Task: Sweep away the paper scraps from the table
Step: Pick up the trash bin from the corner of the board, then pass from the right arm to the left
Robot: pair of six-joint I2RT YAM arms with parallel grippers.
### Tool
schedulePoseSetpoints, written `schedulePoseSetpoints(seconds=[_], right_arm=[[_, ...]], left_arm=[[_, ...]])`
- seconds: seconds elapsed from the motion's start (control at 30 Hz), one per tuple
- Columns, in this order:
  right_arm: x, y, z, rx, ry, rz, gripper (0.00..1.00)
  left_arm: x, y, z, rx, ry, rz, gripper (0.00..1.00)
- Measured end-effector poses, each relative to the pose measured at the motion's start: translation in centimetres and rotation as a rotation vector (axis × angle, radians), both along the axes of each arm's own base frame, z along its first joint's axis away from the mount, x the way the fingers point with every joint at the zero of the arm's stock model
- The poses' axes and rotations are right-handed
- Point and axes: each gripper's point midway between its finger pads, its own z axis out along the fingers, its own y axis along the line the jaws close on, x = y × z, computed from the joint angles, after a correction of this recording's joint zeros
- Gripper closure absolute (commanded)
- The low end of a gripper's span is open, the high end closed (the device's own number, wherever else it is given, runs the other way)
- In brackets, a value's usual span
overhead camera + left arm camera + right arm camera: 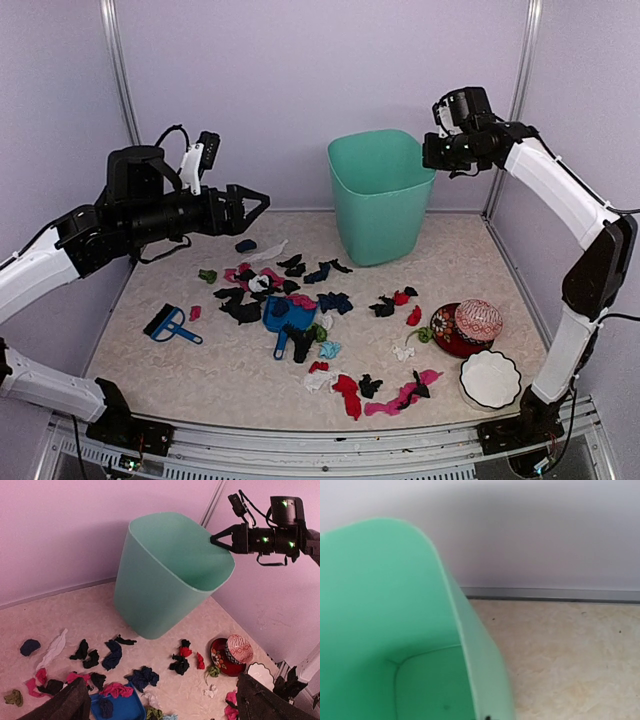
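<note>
**Bin held at rim, sweeping not started**

- Right jaws: shut tight, tips meeting on the far right rim of the mint-green plastic waste bin [380, 195]. Apparently pinching the thin wall. Right wrist view half filled by bin interior, rim edge running straight down toward the fingertips. Probable reason: steadying or readying the bin to take the sweepings.
- Left jaws: spread to full width, nothing held. Raised on the left arm [150, 215] well above the left side of the table [180, 375], pointing toward the bin. Likely held high to keep clear of the litter before reaching for a tool.
- Small crumpled paper scraps [335, 302], black, pink, red, navy, white, green: strewn across the middle of the table, from just in front of the bin down to the near edge. None visible inside the bin.
- Blue plastic dustpan [272, 322]: flat amid the scraps, a few bits lying on it.
- Blue hand brush [170, 325]: lying apart to the left, near the left jaws' side, untouched. Sensible first pick for that arm.
- Red-patterned round bowl [447, 340] with patterned bowl [478, 320] in it, plus white scalloped bowl [490, 378]: near right, beside some scraps. Risk of getting knocked during sweeping.
</note>
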Motion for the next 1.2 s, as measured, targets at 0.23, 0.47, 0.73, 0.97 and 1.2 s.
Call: schedulePoseSetpoints(seconds=[0.23, 0.47, 0.73, 0.97, 1.2], right_arm=[[-3.3, 2.8, 1.7, -0.056, -0.066, 0.039, 1.00], [-6.6, 4.0, 3.4, -0.106, -0.164, 0.038, 1.00], [-9.0, 6.0, 3.3, -0.199, -0.243, 0.020, 1.00], [-11.2, 8.3, 2.8, -0.280, -0.319, 0.010, 1.00], [-13.0, 9.5, 3.5, -0.359, -0.426, -0.046, 1.00]], left_arm=[[3.3, -2.9, 0.2, -0.015, 0.043, 0.037, 0.01], [5.6, -5.6, -2.0, -0.037, 0.141, 0.056, 0.01], [7.2, -7.6, -2.4, -0.111, 0.219, 0.070, 0.05], [8.2, -8.7, -4.6, -0.131, 0.296, 0.095, 0.11], [8.7, -8.5, -5.9, -0.135, 0.336, 0.139, 0.27]])
